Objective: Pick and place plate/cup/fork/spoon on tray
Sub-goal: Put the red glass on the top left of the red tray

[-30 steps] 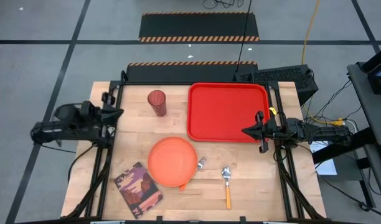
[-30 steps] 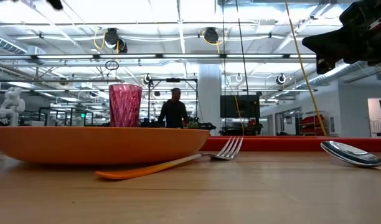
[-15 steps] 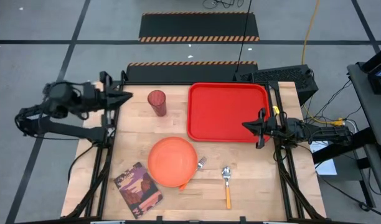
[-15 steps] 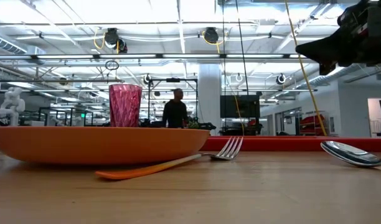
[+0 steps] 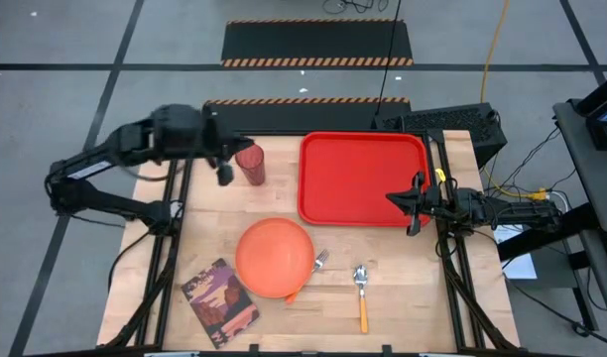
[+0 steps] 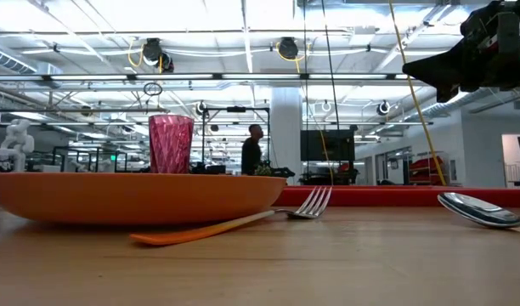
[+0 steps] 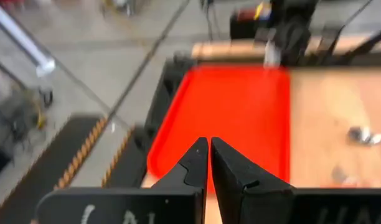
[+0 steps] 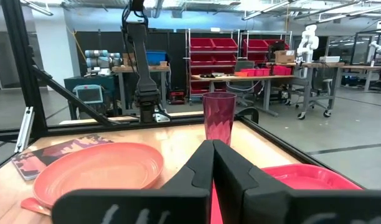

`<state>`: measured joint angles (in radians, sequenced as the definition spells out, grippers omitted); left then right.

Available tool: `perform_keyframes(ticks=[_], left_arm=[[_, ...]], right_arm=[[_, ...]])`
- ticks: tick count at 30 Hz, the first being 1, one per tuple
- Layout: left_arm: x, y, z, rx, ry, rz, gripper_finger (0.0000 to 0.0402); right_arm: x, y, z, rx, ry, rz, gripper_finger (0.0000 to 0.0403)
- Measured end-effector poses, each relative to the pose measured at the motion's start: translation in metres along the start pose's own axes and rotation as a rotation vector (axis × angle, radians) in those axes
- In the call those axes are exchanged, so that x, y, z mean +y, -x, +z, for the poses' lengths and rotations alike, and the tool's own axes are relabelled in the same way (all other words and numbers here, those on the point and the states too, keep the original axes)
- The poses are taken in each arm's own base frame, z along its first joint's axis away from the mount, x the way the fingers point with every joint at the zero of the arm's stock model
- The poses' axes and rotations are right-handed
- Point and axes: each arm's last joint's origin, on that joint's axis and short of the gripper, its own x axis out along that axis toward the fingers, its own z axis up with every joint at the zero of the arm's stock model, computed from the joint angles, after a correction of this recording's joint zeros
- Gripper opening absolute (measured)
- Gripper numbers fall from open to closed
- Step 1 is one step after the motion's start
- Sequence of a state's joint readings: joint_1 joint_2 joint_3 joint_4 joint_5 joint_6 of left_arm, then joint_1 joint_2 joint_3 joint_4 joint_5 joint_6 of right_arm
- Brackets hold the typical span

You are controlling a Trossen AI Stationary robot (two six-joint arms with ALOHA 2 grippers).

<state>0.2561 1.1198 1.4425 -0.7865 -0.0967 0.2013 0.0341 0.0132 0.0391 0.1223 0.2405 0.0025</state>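
Observation:
The dark red cup (image 5: 250, 164) stands upright at the table's far left and also shows in the low view (image 6: 172, 144). My left gripper (image 5: 234, 151) is shut and empty just left of the cup, pointing toward the red tray (image 5: 363, 178). The orange plate (image 5: 275, 258) lies near the middle. The fork (image 5: 318, 262) lies with its handle under the plate's rim. The spoon (image 5: 361, 288) lies flat to the plate's right. My right gripper (image 5: 391, 201) is shut and empty over the tray's right edge.
A maroon patterned book (image 5: 220, 300) lies at the near left corner. Black frame rails run along the table's left and right edges. A person stands far back in the room (image 6: 253, 151). Bare wood lies between the cup and the plate.
My left gripper has swung from over the rail at the table's left edge toward the right and the far side, up to the cup, its fingers staying shut. The tableware has not moved. The person in the room behind has walked to the right.

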Motion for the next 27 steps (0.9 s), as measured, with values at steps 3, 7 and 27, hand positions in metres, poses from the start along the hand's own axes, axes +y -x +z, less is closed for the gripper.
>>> perform_keyframes(ticks=[3, 7, 27], left_arm=[[0.005, -0.018, -0.011, 0.129, 0.009, -0.033, 0.003], [0.012, -0.039, -0.025, 0.289, 0.035, -0.085, 0.0054], [0.021, -0.109, -0.072, 0.776, -0.007, -0.113, 0.0182]], right_arm=[[0.0, 0.0, 0.0, 0.0, 0.0, 0.0, 0.0], [0.0, 0.0, 0.0, 0.002, 0.013, 0.001, 0.0], [0.0, 0.0, -0.005, 0.051, 0.001, 0.006, 0.0]])
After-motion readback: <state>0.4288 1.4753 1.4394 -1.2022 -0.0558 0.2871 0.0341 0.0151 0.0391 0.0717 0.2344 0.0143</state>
